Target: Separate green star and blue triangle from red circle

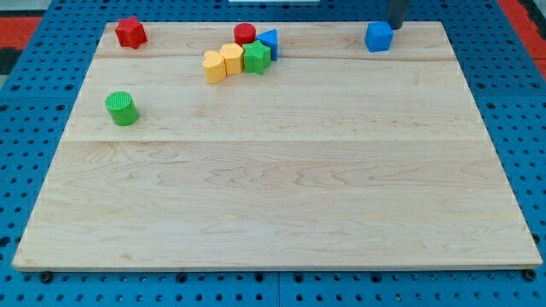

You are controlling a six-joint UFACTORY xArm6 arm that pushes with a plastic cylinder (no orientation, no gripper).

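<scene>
My tip (396,26) sits at the view's top right, just behind the blue cube (379,37), maybe touching it, can't tell. It's a bare rod: nothing to spread or pinch, and it holds nothing.

Task blocks are in a cluster near the view's top centre, well apart from the tip. The red circle (245,34) is at the back; the blue triangle (270,40) is right beside it on the view's right, touching or nearly so. The green star (257,56) is just in front of both, touching or close to it. 2 yellow blocks (223,61), shapes unclear, sit against the star on the view's left.

Handling, my guess: small, stiff, light blocks on a smooth wooden board (273,188), so they should slide w/ little force and may spin if hit off-centre. No grasping here; push only. The star's points and the triangle's slanted faces could make the tip slip off, so aim at a flat side, through the middle.

Best contact prob. the gap side next to the red circle, pushing star & triangle toward the view's bottom right. Risk: the tight pack drags the circle or the yellow blocks along.

Also there: red star (130,31) top left, green cylinder (121,107) at left.
</scene>
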